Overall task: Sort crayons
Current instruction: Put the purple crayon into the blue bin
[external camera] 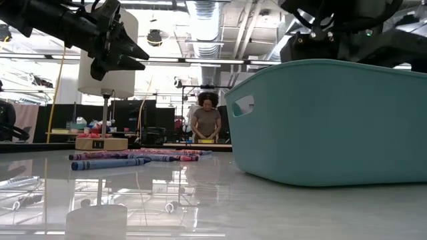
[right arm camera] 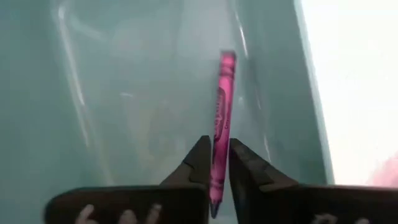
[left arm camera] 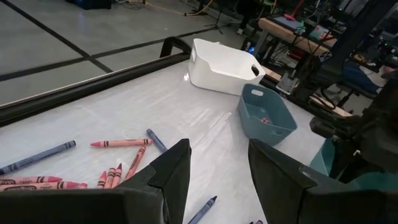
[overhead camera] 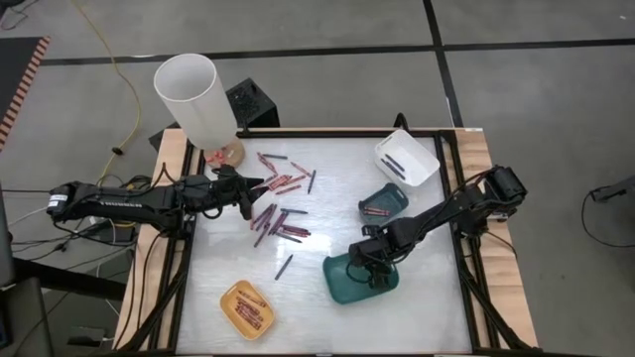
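1 pink crayon (right arm camera: pixel 221 118) sits between the fingertips of the right gripper (overhead camera: pixel 369 260), which is poised over the large teal tray (overhead camera: pixel 342 288) at the table's near centre-right. Its long axis runs crosswise to the fingers, roughly parallel to the tray floor. The fingers flank it closely; whether they are pinching it or have let go cannot be told.

The loose crayons (overhead camera: pixel 280 203) lie scattered on the white tabletop (overhead camera: pixel 327 178) left of centre, roughly 20, mostly red, pink and purple with a few dark blue-grey, pointing in mixed directions. 1 dark crayon (overhead camera: pixel 284 266) lies apart, nearer the front edge, on a diagonal.

4 trays are present: the large teal one, 1 small teal tray (overhead camera: pixel 395 192) holding red crayons, 1 white tray (overhead camera: pixel 425 167) holding 2 dark crayons, and 1 yellow tray (overhead camera: pixel 230 296) holding several red ones.

The left gripper (overhead camera: pixel 243 190) hangs above the left edge of the scatter, fingers parted and empty. 1 white cylinder (overhead camera: pixel 194 97) stands at the far left corner.

1 person (external camera: pixel 207 120) stands in the room beyond.
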Motion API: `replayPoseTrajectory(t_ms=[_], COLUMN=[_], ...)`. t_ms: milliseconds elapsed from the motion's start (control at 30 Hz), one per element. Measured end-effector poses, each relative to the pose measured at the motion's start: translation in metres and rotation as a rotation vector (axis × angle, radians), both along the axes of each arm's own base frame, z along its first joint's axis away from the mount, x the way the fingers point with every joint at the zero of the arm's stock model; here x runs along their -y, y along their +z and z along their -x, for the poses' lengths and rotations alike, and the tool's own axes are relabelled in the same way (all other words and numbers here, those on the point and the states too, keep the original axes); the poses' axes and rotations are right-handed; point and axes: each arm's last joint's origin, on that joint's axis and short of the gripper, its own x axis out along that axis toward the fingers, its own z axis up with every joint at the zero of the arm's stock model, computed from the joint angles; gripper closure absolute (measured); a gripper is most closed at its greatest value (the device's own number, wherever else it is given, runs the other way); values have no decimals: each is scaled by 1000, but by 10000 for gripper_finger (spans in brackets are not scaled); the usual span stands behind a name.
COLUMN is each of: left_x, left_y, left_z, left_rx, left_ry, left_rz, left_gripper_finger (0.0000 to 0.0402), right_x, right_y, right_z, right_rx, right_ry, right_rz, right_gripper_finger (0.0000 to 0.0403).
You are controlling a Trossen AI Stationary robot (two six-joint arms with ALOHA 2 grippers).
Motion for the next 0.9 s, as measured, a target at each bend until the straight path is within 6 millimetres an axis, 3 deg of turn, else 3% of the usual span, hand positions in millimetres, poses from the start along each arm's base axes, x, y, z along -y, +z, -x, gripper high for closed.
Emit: replayPoseTrajectory(t_ms=[233,467,667,900], left_x=[0,0,0,0], left_y=[0,0,1,1], left_z=[0,0,0,0], left_rx=[1,5,8,8], left_ry=[-1,-1,0,3], left_rz=[1,1,0,-1], left_gripper_finger=[251,251,251,251], right_x=[2,11,37,80], right_y=[6,67,118,134], right_z=[-4,-9,-13,-26], right_rx=[2,45,199,335], right_ry=[4,114,107,19], right_rz=[-20,22,126,256], right_gripper_finger=[293,285,285,285])
